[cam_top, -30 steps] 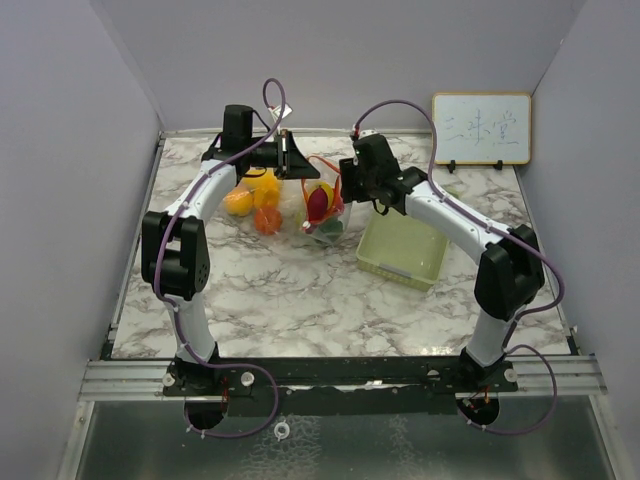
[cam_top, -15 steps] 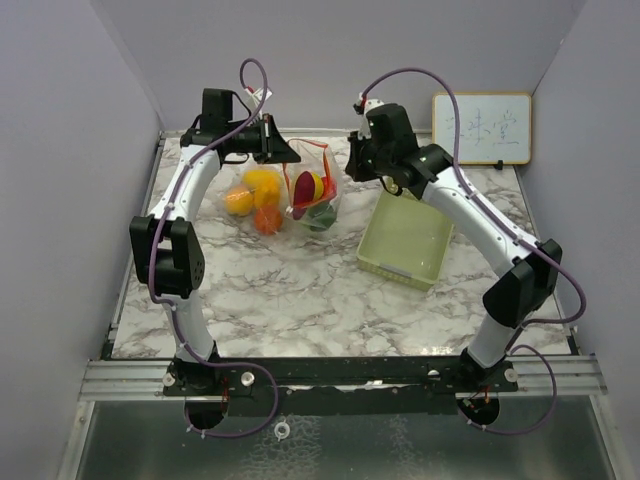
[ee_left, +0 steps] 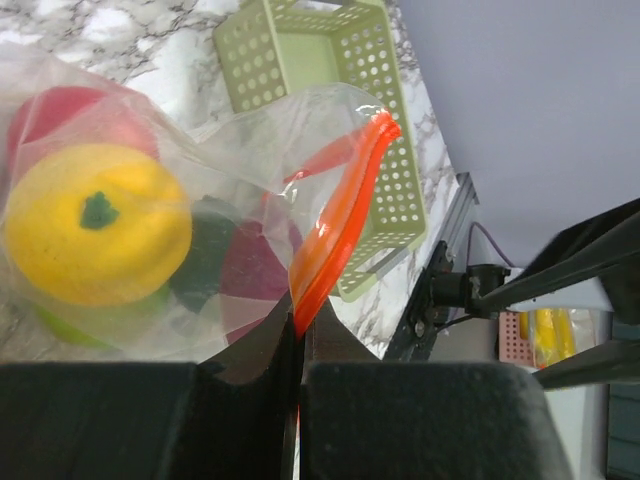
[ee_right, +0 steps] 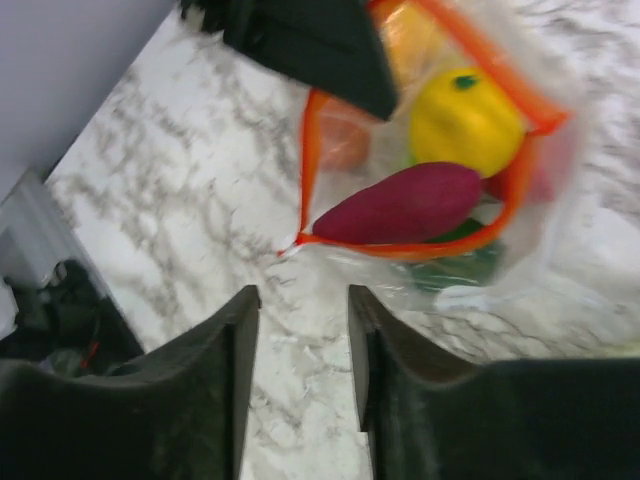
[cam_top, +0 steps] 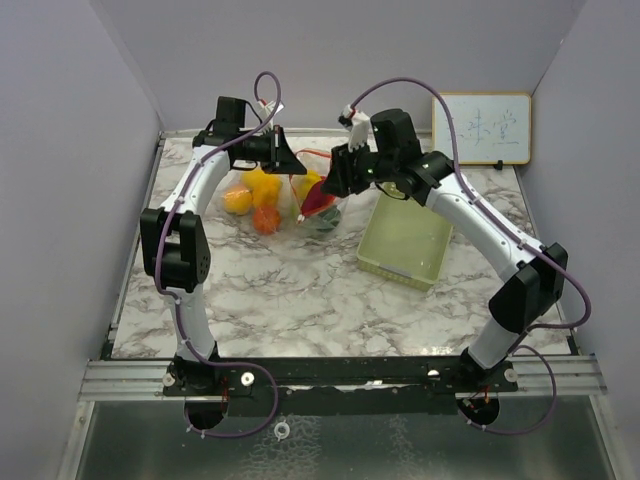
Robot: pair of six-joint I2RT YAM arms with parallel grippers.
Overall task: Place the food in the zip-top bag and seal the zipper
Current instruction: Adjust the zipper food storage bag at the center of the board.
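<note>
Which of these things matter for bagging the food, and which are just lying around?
For the job: bag, bagged food, loose food.
Lying about: basket, whiteboard.

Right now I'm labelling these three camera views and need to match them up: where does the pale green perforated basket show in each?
Top external: the pale green perforated basket sits right of centre, just right of the zip-top bag.
Left wrist: top centre, running down the right side behind the bag.
Right wrist: not in it.
Shared landmark: the zip-top bag with its orange zipper, seen in all three views.
</note>
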